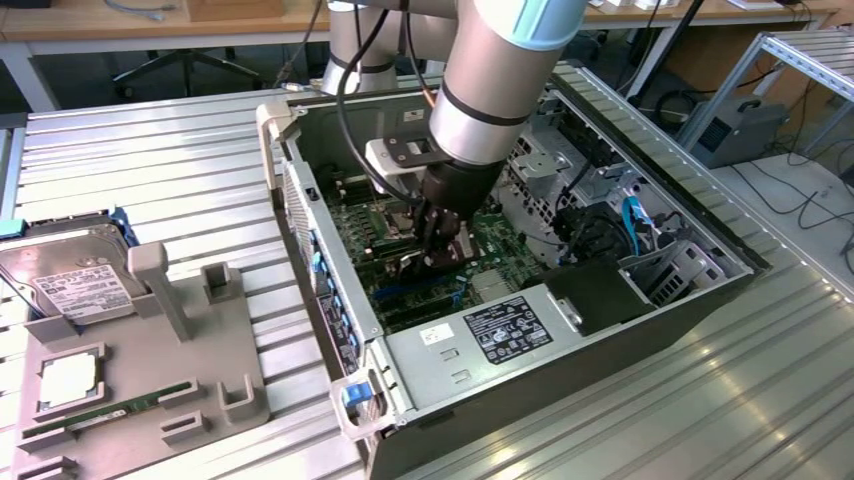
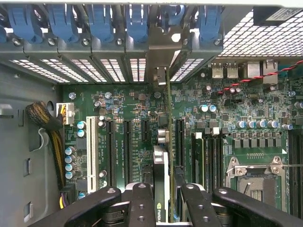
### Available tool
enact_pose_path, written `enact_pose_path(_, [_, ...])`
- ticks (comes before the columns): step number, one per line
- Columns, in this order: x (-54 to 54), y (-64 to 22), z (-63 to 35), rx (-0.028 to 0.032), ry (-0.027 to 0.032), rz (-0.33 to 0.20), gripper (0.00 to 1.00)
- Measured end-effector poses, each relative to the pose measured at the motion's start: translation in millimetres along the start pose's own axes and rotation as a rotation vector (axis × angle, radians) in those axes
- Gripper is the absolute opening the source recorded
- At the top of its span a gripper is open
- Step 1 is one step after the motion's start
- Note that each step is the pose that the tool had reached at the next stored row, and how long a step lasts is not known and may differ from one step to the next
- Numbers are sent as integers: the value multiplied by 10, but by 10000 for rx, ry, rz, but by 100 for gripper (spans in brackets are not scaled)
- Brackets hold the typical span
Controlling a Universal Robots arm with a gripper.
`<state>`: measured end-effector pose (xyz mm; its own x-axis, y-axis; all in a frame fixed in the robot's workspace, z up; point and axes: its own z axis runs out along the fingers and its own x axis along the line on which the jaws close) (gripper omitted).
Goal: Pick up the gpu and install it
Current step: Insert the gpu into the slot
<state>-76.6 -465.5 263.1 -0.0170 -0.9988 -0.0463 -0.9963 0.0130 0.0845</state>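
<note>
Gripper (image 2: 161, 201) fingers (image 2: 141, 201) sit nearest the wrist camera, pinching the gpu (image 2: 161, 177) edge-on between them; I judge the grip firm, jaws partly closed on the card. From the wrist view, the gpu's long axis runs straight ahead from the gripper toward the rear bracket openings (image 2: 137, 68), with its silver end bracket (image 2: 161, 75) standing against that row. I read the card as upright over the motherboard (image 2: 227, 118), lying between 2 black expansion slots (image 2: 180, 142); whether its edge is seated I cannot tell. In the exterior view the gripper (image 1: 434, 262) hangs inside the open computer case (image 1: 441, 385). Well apart, on the exterior view's left, a grey fixture tray (image 1: 127, 345) carries 1 hard drive (image 1: 67, 272) and 1 memory stick (image 1: 107, 412).
</note>
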Motion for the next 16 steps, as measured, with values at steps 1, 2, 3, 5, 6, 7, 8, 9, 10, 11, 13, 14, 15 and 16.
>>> enact_pose_path(1, [0, -1, 7, 1, -4, 0, 27])
enact_pose_path(2, [0, -1, 8, 0, -1, 0, 27])
enact_pose_path(3, [0, -1, 9, 0, -1, 0, 27])
enact_pose_path(5, [0, -1, 9, 1, -1, 0, 27])
enact_pose_path(6, [0, -1, 9, 0, -1, 0, 27])
enact_pose_path(7, [0, -1, 13, 1, -3, 0, 27])
enact_pose_path(8, [1, -1, 14, 1, -2, 0, 27])
enact_pose_path(9, [1, -1, 15, 0, -2, -1, 27])
enact_pose_path(10, [1, -1, 15, 0, -1, 0, 27])
enact_pose_path(11, [1, -1, 15, 0, -1, 0, 27])
enact_pose_path(13, [1, -1, 14, 0, 0, 0, 27])
enact_pose_path(14, [1, -1, 16, 0, -1, 0, 27])
enact_pose_path(15, [1, -2, 18, 0, -2, 0, 27])
enact_pose_path(16, [1, -2, 18, 0, -1, 0, 27])
